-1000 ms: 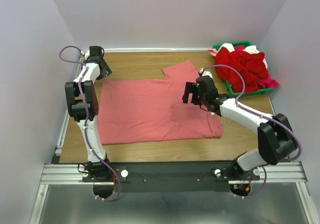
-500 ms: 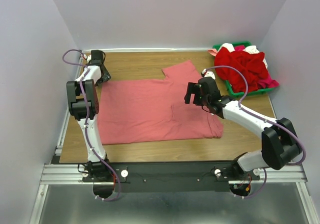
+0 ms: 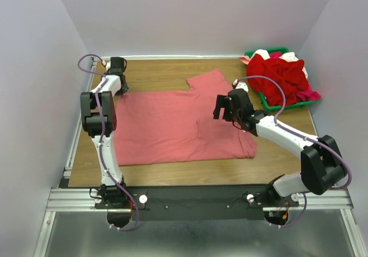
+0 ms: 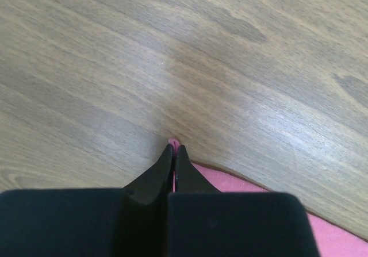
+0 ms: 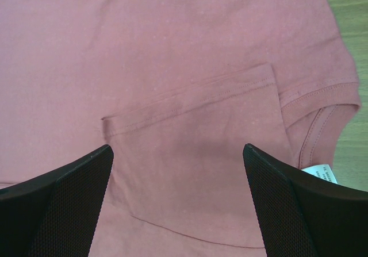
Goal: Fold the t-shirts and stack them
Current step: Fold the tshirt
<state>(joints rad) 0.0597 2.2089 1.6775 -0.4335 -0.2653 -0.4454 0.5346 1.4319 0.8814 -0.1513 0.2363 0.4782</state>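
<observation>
Top external – one pink t-shirt [image 3: 172, 127] spread flat, one green bin [image 3: 275, 106] heaped.

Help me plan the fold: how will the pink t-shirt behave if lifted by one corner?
Probably floppy: the pink t-shirt lies flat and its folded-in sleeve holds a soft crease. Likely light: the left gripper pinches just a corner tip. It may drag and bunch on the wooden table.

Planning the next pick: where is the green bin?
In the top view, the green bin sits at the far right corner of the table, right of the pink t-shirt.
</observation>
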